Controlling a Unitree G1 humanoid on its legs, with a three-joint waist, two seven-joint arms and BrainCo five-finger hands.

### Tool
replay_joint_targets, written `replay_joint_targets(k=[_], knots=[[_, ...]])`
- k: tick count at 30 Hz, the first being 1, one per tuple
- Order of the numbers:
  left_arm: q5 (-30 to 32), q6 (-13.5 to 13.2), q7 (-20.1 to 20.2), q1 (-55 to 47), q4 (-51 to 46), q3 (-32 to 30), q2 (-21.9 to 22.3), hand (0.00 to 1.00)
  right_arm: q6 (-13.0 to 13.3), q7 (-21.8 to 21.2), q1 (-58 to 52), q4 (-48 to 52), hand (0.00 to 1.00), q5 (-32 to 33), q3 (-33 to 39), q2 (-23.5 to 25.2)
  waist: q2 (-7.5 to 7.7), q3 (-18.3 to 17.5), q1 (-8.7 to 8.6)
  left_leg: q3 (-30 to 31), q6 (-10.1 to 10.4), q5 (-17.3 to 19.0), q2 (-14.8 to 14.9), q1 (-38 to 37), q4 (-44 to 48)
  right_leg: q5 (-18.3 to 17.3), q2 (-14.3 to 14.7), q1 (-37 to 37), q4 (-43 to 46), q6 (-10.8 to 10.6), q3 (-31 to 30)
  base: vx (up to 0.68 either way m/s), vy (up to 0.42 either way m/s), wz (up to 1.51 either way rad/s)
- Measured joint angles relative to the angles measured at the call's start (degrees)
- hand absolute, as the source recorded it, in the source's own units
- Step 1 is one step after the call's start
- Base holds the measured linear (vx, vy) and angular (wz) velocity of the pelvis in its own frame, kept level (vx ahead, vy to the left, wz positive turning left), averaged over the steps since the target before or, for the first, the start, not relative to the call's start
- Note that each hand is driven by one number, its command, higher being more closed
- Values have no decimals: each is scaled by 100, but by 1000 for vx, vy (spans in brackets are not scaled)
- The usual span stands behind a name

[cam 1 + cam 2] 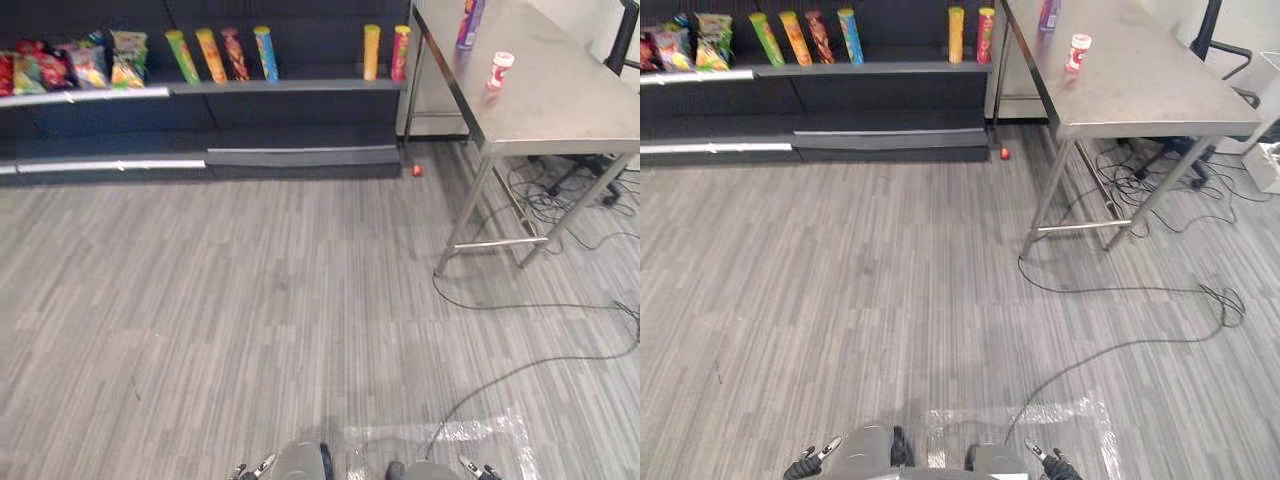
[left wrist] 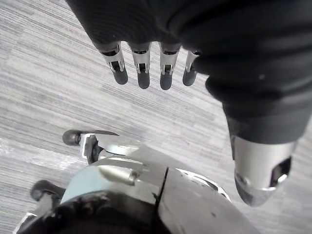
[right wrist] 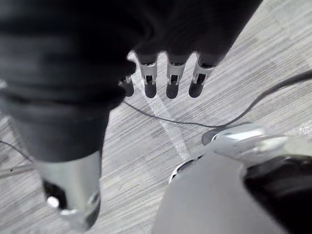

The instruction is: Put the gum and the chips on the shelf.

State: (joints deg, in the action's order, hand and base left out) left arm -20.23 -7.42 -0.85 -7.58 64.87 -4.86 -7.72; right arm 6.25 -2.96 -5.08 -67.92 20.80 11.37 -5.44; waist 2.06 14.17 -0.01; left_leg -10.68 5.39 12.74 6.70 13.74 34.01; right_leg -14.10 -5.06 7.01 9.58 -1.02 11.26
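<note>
The gum, a small white bottle with a red label (image 1: 499, 71), stands on the steel table (image 1: 560, 110) at the right. Behind it, at the table's far end, stands a purple chips can (image 1: 470, 22). The dark shelf (image 1: 290, 87) runs along the back wall, with several chip tubes (image 1: 265, 52) and snack bags (image 1: 85, 62) on it. My left hand (image 2: 141, 68) hangs low at my side over the floor, fingers straight and empty. My right hand (image 3: 170, 80) hangs the same way, open and empty. Both hands are far from the table and the shelf.
A small red object (image 1: 416, 170) lies on the floor by the shelf's right end. Cables (image 1: 540, 365) trail over the floor from under the table. A chair base (image 1: 590, 178) sits behind the table legs. Grey plank floor spreads wide between me and the shelf.
</note>
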Motion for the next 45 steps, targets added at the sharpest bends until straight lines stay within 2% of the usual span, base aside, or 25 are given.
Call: replay_joint_targets(k=[2,4,5,6,7,11,13,16,17,19,21,23,24,26,29,30,31,32,36,37,38,39,40,42,45], knots=[[5,-55,6,2,-15,1,4,0,1,-1,141,2,0,5,-1,-11,-1,1,15,60,4,-296,-54,289,-1131,-21,-195,12,-168,-159,-60,269,186,-8],[9,-84,-17,6,-29,6,71,0,4,5,233,1,0,4,0,-76,-129,9,34,361,117,-976,-97,408,-2628,-10,-309,127,-420,-403,-164,359,297,-18],[9,-84,-25,7,-38,5,80,0,4,11,269,1,0,4,-3,-110,-198,37,46,404,109,-1059,-56,410,-2882,-20,-302,207,-504,-475,-204,385,361,-37],[11,-80,-34,45,-24,16,87,0,6,30,323,0,0,1,-23,-102,-206,87,60,334,80,-1620,-10,406,-2861,-91,-385,351,-596,-601,-286,427,372,-50],[12,-88,-55,123,-41,7,-1,0,9,34,431,-5,0,-2,-31,3,-66,112,135,207,-57,-1695,-155,423,-2576,-94,-561,415,-652,-597,-444,431,338,-48],[26,-119,-74,227,-87,-9,-136,0,25,-17,545,16,0,-24,-21,312,269,58,190,-230,-571,-962,-405,476,-1728,414,-1028,122,-13,-751,-962,444,283,-30],[78,-119,-82,223,-87,-7,-134,0,23,-22,537,32,0,-62,29,319,250,45,187,-441,-750,-743,-435,297,-1528,768,-1130,-173,720,-786,-1266,417,263,-48],[127,-119,-84,139,-106,13,-144,0,65,-91,442,247,0,-65,61,291,204,13,129,-611,-975,-388,-533,-370,-1617,1846,-1214,-929,2682,-641,-1464,360,241,-33],[127,-120,-85,138,-113,22,-151,0,87,-100,420,301,0,-65,61,282,196,19,95,-606,-986,-266,-572,-539,-1651,1911,-1210,-1058,3130,-664,-1441,359,212,-4],[142,-114,-89,82,-100,78,-158,0,175,-121,388,450,0,-62,54,262,203,17,70,-505,-1038,76,-767,-1292,-1918,1405,-1116,-1628,4911,-527,-1207,342,143,8],[230,-114,-82,12,-96,250,-149,0,199,-113,374,508,0,-60,48,198,51,20,-23,-431,-1039,78,-816,-1891,-2255,775,-1045,-1894,5272,-278,-604,387,89,17],[325,-114,-66,-5,-87,296,-87,0,197,-122,373,582,0,-57,38,87,-109,11,-77,-414,-1034,76,-723,-2398,-2578,288,-894,-2189,4885,-176,-17,415,22,15],[365,-113,-45,0,-47,281,-46,0,194,-141,392,671,0,-34,34,81,-210,17,-150,-379,-1034,75,-547,-2614,-2661,171,-633,-2486,3832,-135,280,330,-30,14],[414,-103,0,73,64,270,-52,0,195,-139,399,692,0,-29,18,83,-223,15,-175,-264,-1032,76,-412,-2708,-2700,309,-403,-2610,2437,-255,287,351,-132,35],[542,-87,52,83,74,195,-61,0,187,-131,332,640,0,-12,-11,72,-165,-19,-175,-28,-700,224,-311,-2954,-2806,1139,-227,-2506,338,-402,-125,422,-218,69],[543,-79,75,71,100,83,-41,0,186,-134,285,627,0,-10,-14,85,-80,-56,-177,170,-388,420,-286,-3151,-2819,1820,-228,-2477,328,-305,-270,475,-257,60],[544,-74,76,106,172,-49,97,0,180,-133,318,621,0,-30,-20,-52,-330,-68,-146,283,-260,466,-56,-3258,-2779,1755,-123,-2538,781,-80,-145,562,-306,51],[548,-73,90,94,183,-75,188,0,174,-139,319,616,0,-62,-45,-98,-422,-128,-146,356,-128,383,71,-3213,-2674,1543,-51,-2560,915,-21,-91,454,-249,20],[569,-73,119,141,220,-138,259,0,153,-139,354,594,0,-63,-65,-124,-529,-177,-158,575,300,-74,389,-2920,-1904,1081,207,-2412,1115,228,89,424,-258,-2],[566,-73,122,163,227,-138,255,0,148,-138,340,537,0,-63,-65,-141,-529,-177,-165,707,482,-225,428,-2798,-1491,991,237,-2279,1092,260,112,326,-193,6],[550,-77,124,172,219,-139,258,0,145,-138,310,395,0,-62,-68,-194,-541,-173,-147,886,893,-659,482,-2518,-607,861,297,-1950,993,295,117,310,-177,4],[539,-78,124,175,216,-140,257,0,137,-139,285,390,0,-63,-73,-233,-544,-172,-144,946,991,-926,497,-2371,-194,813,312,-1802,932,301,116,266,-144,2],[508,-79,123,172,206,-137,262,0,128,-139,200,365,0,-62,-114,-252,-489,-139,-124,967,1044,-1132,523,-2045,683,702,308,-1520,809,325,109,226,-97,0],[471,-75,122,151,125,-136,270,0,128,-133,110,332,0,-56,-83,-261,-552,-163,-140,632,1009,-871,620,-1537,1661,610,310,-1148,615,390,82,211,-58,-1],[294,-94,128,72,-15,-151,286,0,117,-128,62,192,0,-48,-19,-266,-557,-156,-89,7,449,-181,633,-818,1889,562,298,-688,222,318,-126,166,16,-18]])
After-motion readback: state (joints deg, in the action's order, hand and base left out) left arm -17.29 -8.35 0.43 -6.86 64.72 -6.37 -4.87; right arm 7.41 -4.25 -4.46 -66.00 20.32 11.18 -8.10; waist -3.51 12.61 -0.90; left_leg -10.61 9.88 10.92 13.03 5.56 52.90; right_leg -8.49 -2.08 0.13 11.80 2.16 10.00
